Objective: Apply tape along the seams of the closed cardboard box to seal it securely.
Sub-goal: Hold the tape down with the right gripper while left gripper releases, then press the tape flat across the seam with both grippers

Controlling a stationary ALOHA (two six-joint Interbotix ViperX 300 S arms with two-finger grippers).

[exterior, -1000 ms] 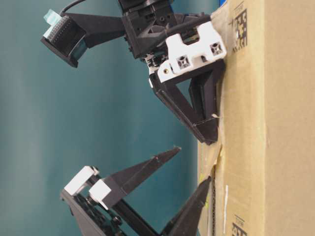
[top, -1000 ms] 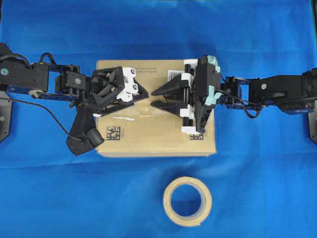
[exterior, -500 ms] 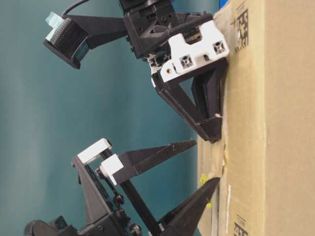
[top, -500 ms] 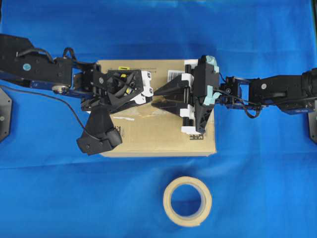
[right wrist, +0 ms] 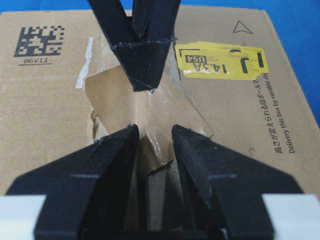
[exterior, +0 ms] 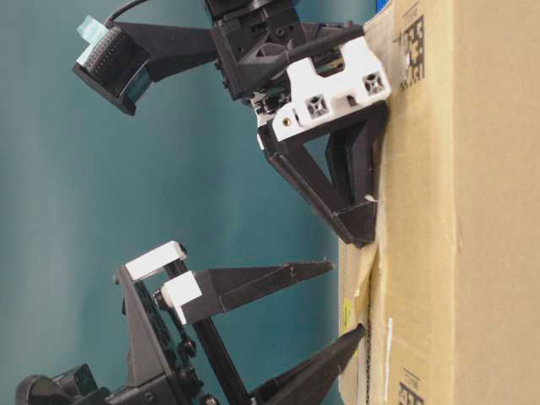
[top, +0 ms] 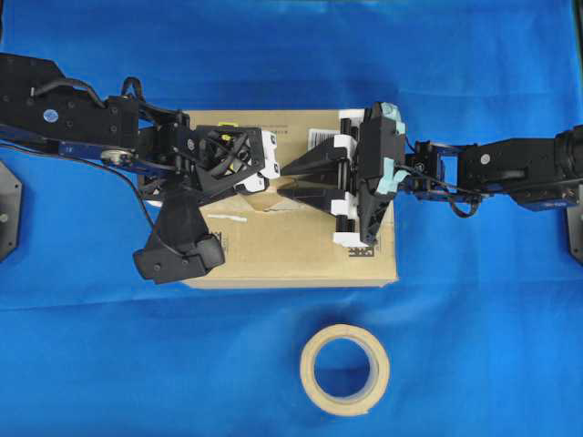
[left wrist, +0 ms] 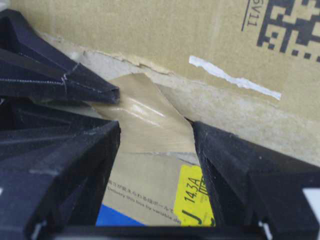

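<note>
Glossy tan squarish tape piece (right wrist: 145, 112) lies crumpled over the dark seam slit (left wrist: 150, 67) atop the brown cardboard box (top: 301, 250). Left hand (right wrist: 141, 60) hangs wide above it; right hand (right wrist: 150, 145) is part-spread, fingertips on the tape.

Matt brown cardboard box (right wrist: 55, 115); glossy tan tape (right wrist: 150, 107), creased; matt black plastic gripper fingers (right wrist: 107, 175); blue cloth (top: 474, 346)

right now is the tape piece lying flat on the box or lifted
Lifted in part: the tape bulges and creases over the seam, one edge raised off the cardboard box.
</note>
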